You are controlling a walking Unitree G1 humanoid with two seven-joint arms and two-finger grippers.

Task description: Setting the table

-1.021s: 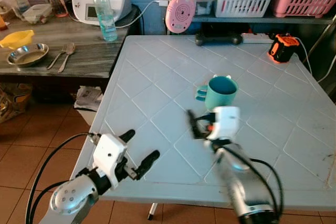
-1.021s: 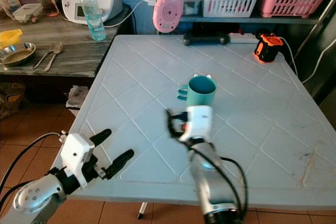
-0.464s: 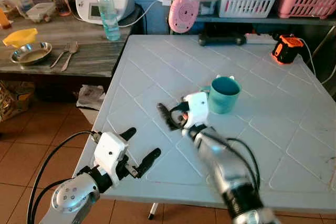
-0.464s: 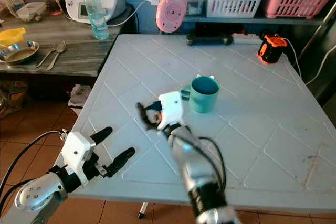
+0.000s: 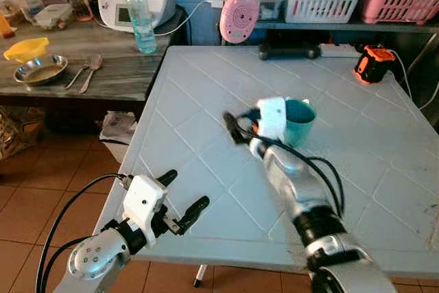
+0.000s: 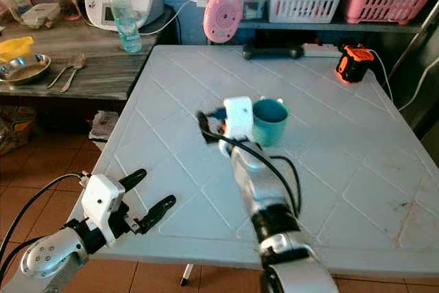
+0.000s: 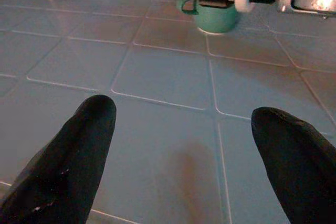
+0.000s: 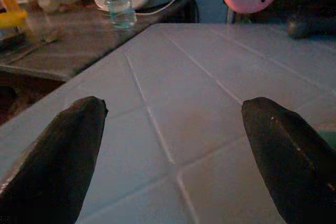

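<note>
A teal mug stands upright near the middle of the white tiled table. My right gripper hovers just left of the mug, its white wrist block right beside the cup. Its fingers are spread open with nothing between them, pointing over the table toward the side counter. My left gripper is open and empty above the table's front left corner. Between the left fingers, the mug shows far ahead with the right arm beside it.
A side counter on the left holds a steel plate, a yellow bowl, a fork and spoon and a water bottle. A pink round device hangs beyond, and an orange-black tool sits at, the table's far edge.
My right arm has swung away from the front of the table, and its gripper now sits higher, close beside the mug. The mug and the left arm have stayed put.
</note>
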